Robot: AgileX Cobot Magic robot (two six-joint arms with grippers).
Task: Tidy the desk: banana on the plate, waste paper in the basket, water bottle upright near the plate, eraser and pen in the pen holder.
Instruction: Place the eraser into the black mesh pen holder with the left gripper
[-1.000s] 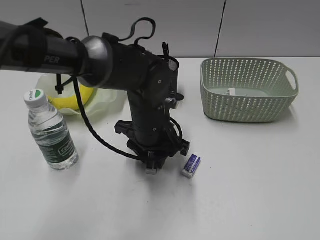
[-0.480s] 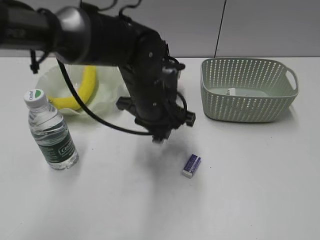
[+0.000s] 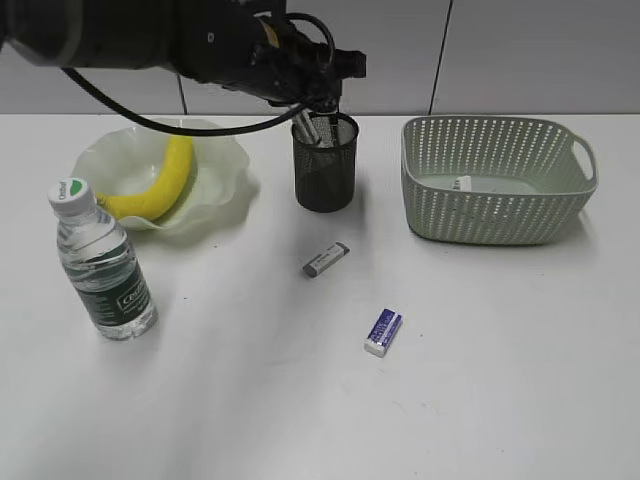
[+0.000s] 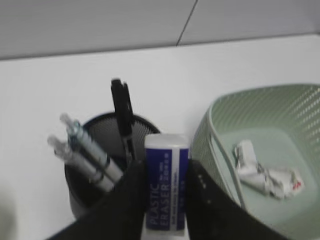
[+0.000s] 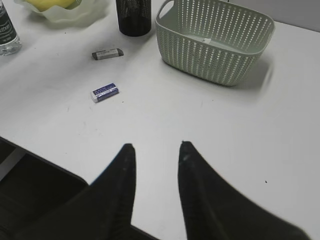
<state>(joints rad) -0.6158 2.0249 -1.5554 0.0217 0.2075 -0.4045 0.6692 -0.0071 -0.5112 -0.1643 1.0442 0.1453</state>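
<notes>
While our left arm reaches across the back of the white table (image 3: 480, 400), its fingers (image 4: 165, 200) are clamped on a blue-and-white eraser (image 4: 165, 189), held upright just above the black mesh pen holder (image 3: 325, 163). In the left wrist view, the eraser's label reads "PLASTIC ERASER", and below it the holder already contains two clear-barrelled pens (image 4: 85, 157) and a black pen (image 4: 122, 115) leaning against the rim.

Our right fingers (image 5: 156, 170) hang over the near edge of the table, parted, with nothing between them.

On the left, the yellow banana (image 3: 160, 185) lies inside the wavy pale-green plate (image 3: 225, 165). The water bottle (image 3: 100, 262) stands upright in front of the plate, near it, cap on top.

On the right, the sage-green perforated basket (image 3: 497, 180) sits well apart from the bottle, just beside the pen holder. The crumpled waste paper (image 4: 265, 172) rests on the basket's floor.

Two small items lie on the open table in front of the pen holder: a grey and white block (image 3: 326, 259) lying at a slant, and nearer us a second blue-and-white eraser (image 3: 382, 331). They are apart from each other.
</notes>
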